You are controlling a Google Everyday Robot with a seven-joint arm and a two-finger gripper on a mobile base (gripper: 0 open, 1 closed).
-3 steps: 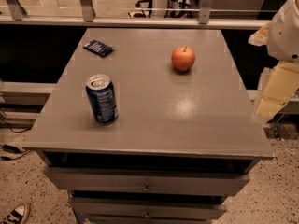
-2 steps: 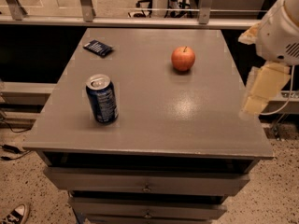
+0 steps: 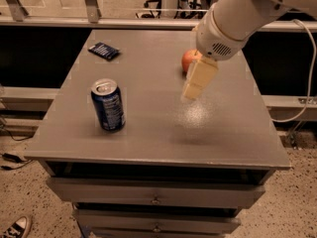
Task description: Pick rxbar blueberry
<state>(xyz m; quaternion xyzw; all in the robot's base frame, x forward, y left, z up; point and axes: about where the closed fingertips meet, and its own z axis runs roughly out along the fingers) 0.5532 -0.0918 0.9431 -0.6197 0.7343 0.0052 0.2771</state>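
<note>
We find the rxbar blueberry (image 3: 103,50) lying flat near the far left corner of the table (image 3: 148,138), well apart from everything else. Its long axis runs on a diagonal, from far-left down toward near-right in the camera view. The gripper (image 3: 190,92) hangs above the right-centre of the tabletop, just in front of the apple (image 3: 188,61), which it partly hides. So the bar lies to its left and farther back, across a bare stretch of table. The gripper is open; it is plainly not holding the bar. We judge the coming reach must cross leftward and away, then turn to grip across the bar's short side. The soda can (image 3: 108,105) stands upright nearer the front — off that line. The drawers (image 3: 156,195) below are shut, their contents hidden.
</note>
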